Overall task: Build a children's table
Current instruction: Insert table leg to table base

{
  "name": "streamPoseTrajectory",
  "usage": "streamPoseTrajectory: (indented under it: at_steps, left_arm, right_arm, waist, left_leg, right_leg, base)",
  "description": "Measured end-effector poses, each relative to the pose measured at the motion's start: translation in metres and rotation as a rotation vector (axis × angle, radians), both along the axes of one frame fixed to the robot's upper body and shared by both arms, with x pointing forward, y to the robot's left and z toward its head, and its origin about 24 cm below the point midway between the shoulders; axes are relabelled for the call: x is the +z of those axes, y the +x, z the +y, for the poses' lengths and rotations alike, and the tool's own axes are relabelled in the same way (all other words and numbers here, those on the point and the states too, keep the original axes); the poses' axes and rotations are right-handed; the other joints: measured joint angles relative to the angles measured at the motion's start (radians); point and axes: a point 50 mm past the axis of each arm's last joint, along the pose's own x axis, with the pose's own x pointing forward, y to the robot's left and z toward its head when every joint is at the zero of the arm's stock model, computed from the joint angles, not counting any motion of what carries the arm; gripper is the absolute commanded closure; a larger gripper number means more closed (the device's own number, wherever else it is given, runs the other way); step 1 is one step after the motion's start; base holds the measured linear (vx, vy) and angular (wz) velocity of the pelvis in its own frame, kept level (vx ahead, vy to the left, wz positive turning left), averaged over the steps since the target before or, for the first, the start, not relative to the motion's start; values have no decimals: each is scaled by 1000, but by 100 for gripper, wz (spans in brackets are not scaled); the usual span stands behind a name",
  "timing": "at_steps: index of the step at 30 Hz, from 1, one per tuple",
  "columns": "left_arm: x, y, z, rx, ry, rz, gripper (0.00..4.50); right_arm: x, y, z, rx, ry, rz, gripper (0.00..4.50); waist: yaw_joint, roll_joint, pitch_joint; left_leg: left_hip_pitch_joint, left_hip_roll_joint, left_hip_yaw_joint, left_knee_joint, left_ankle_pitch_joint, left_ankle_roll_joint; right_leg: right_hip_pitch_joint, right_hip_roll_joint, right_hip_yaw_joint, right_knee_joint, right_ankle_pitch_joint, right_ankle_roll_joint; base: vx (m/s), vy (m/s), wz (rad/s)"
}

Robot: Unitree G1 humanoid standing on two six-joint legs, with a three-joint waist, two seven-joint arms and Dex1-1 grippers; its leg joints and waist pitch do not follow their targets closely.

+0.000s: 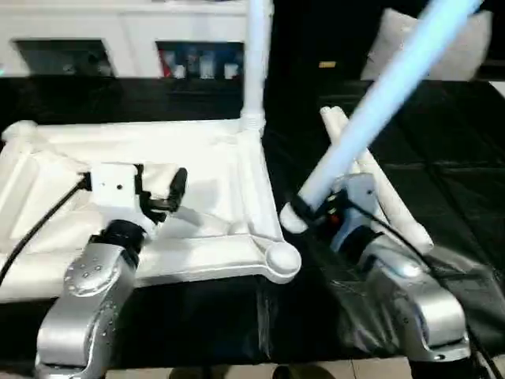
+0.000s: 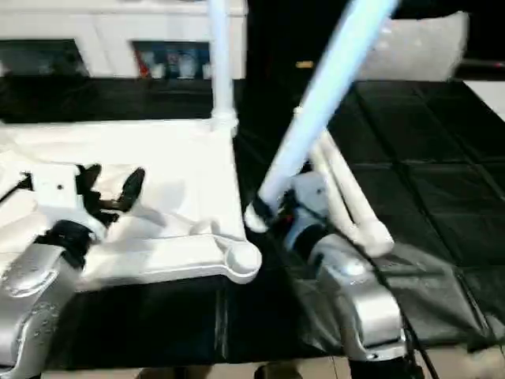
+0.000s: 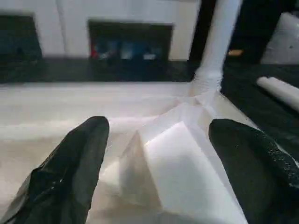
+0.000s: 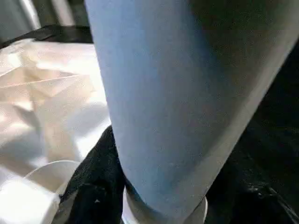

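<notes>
A black-covered work surface (image 1: 442, 158) stands before white cabinets (image 1: 118, 31).

Four legs are counted around one tabletop (image 1: 221, 158): one upright leg (image 1: 256, 59), one held leg (image 1: 379, 103), two loose legs (image 1: 387, 197) beside it.

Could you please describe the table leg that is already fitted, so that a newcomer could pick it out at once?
Find the white tabletop lying underside up on the black work surface. At its far corner by the right arm's side, one white leg stands upright in a socket. The held leg slants in the right gripper; two spare legs lie flat.
</notes>
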Motion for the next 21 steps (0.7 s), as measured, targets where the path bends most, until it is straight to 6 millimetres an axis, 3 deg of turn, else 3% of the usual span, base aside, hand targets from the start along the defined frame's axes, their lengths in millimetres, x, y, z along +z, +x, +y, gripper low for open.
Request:
streamPoseTrajectory:
  at_steps: [1, 2, 3, 4, 5, 7, 8, 9, 10, 11, 12, 16, 18, 19, 21]
  left_arm:
    - [-3, -1, 2, 8, -14, 17, 54]
    - [-5, -2, 4, 20, -24, 29, 54]
    - [-8, -3, 3, 21, -32, 40, 54]
    - [-11, -4, -1, 2, -31, 51, 54]
    - [-12, -5, -6, -21, -23, 53, 54]
    - [-11, -5, -10, -38, 6, 44, 54]
    - [-10, -5, -10, -36, 20, 40, 54]
    - [-8, -4, -9, -36, 28, 26, 54]
    - [-6, -5, -10, -39, 27, 15, 54]
    - [-5, -5, -9, -40, 32, 10, 54]
    - [-6, -6, -7, -39, 46, 16, 54]
    - [-5, -6, 0, -39, 90, 16, 54]
    - [-5, -6, -2, -58, 91, 16, 54]
    - [-5, -6, -3, -73, 95, 16, 54]
    - [-8, -6, -3, -105, 120, 26, 54]
  right_arm:
    - [2, 0, 2, 3, 26, -1, 259]
    - [5, -1, 2, 6, 48, -9, 259]
    - [8, -1, 0, 0, 57, -21, 259]
    - [7, -2, -4, -15, 55, -16, 259]
    - [5, -3, -9, -29, 47, -8, 259]
    - [1, -4, -14, -43, 30, 3, 259]
    - [2, -3, -14, -52, 24, -2, 259]
    - [2, -3, -15, -66, 16, -7, 259]
    - [2, -2, -16, -84, 5, -10, 259]
    - [2, -2, -20, -105, -4, -11, 259]
    - [1, -1, -21, -117, -21, -12, 259]
    - [6, -2, -26, -112, -29, -23, 259]
    - [7, -2, -28, -114, -17, -20, 259]
    - [7, -2, -30, -120, -22, -19, 259]
    - [8, -1, -30, -126, 5, -22, 259]
  waist:
    - [3, -12, 0]
    - [15, -24, -2]
    - [39, -37, -3]
    - [60, -41, 0]
    - [74, -45, 1]
    - [90, -48, 2]
    - [89, -43, 1]
    - [85, -37, 1]
    - [83, -22, 1]
    - [81, -8, 4]
    - [69, 0, 4]
    - [52, 0, 5]
    - [50, -2, 7]
    - [48, -6, 11]
    - [45, -9, 19]
  left_leg:
    - [3, 0, 3, 1, 1, -1]
    - [4, 2, 14, 2, 3, 4]
    - [-4, 1, 33, 16, -1, 44]
    - [-5, -4, 40, 23, -13, 76]
    - [-4, -14, 42, 43, -18, 85]
    - [-10, -52, 41, 101, -29, 103]
    - [-10, -64, 41, 98, -29, 102]
    - [-5, -74, 42, 69, -27, 99]
    - [2, -67, 40, 35, -26, 98]
    - [3, -50, 35, 21, -33, 44]
    - [2, -42, 33, 21, -31, 28]
    - [-2, -47, 40, 31, -31, 44]
    - [2, -45, 59, 22, -23, 46]
    - [10, -44, 74, 12, -20, 42]
    - [21, -43, 86, 7, -20, 42]
  right_leg:
    - [-9, -1, 13, 24, -13, -2]
    - [-12, -1, 29, 34, -21, 47]
    - [-12, 2, 32, 35, -20, 85]
    - [-13, 2, 36, 34, -18, 89]
    - [-13, 1, 43, 34, -14, 97]
    - [-14, 1, 61, 26, -8, 110]
    - [-13, 1, 61, 17, -3, 117]
    - [-13, 4, 57, 10, 4, 108]
    - [-12, 15, 51, 3, 10, 97]
    - [-9, 24, 41, -7, 17, 96]
    - [-8, 25, 33, -23, 32, 94]
    - [-4, 16, 35, -30, 37, 90]
    - [-2, 8, 35, -32, 40, 90]
    - [0, 0, 35, -33, 41, 91]
    - [6, -7, 35, -33, 37, 98]
  base:
    - [20, -174, 53]
    - [34, -217, 28]
    - [34, -217, 28]
    - [11, -210, 4]
    - [-5, -170, -4]
    - [-3, -133, -7]
    - [0, 0, 0]
    - [0, 0, 0]
    - [0, 0, 0]
    - [0, 84, 0]
    - [5, 126, 0]
    - [-12, 77, 0]
    - [-56, 53, 3]
    - [-60, 32, 8]
    - [-58, 19, 7]
